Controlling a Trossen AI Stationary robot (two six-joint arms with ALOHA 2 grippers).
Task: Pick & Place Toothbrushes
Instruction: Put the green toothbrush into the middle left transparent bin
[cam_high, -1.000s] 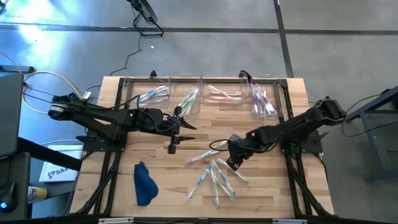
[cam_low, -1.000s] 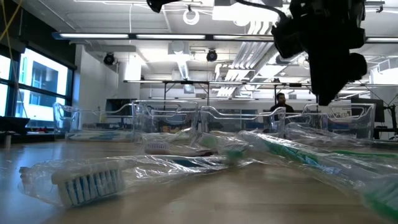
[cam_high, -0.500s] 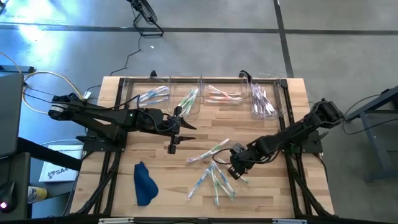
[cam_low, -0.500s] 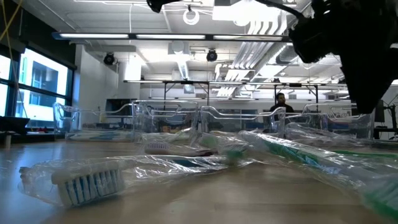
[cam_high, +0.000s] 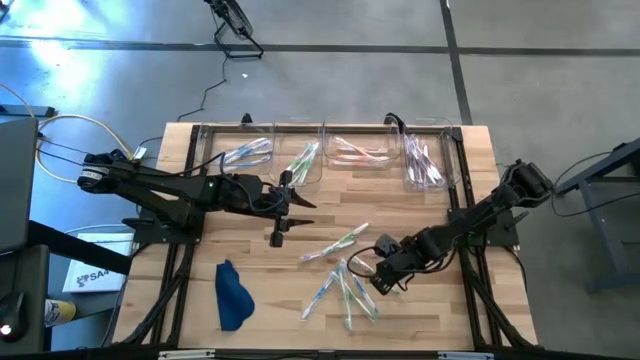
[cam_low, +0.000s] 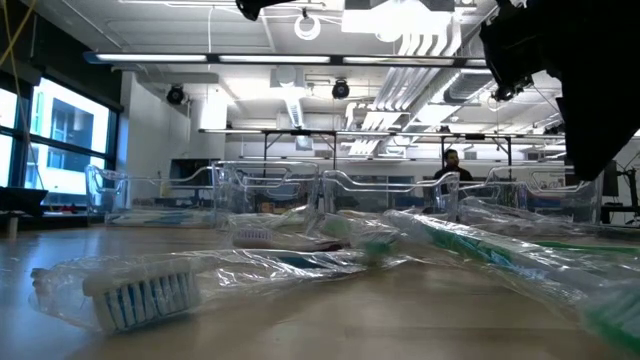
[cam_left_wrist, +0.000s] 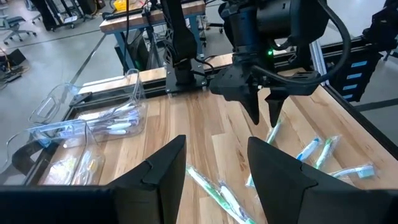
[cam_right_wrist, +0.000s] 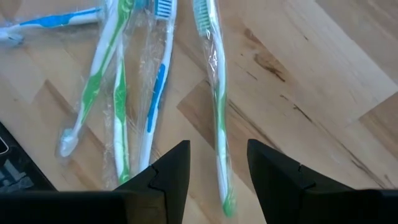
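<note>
Right hand (cam_high: 381, 281) low over the loose toothbrushes (cam_high: 345, 285) scattered on the near-right part of the wooden surface (cam_high: 440, 320); fingers parted, nothing between them, a green-handled toothbrush (cam_right_wrist: 216, 93) lying just ahead of the gap. Left hand (cam_high: 277, 213) hovers left of centre, fingers apart, holding nothing. More wrapped brushes sit in the clear bins (cam_high: 330, 150) along the far edge. Blue cloth (cam_high: 233, 295) near left.
</note>
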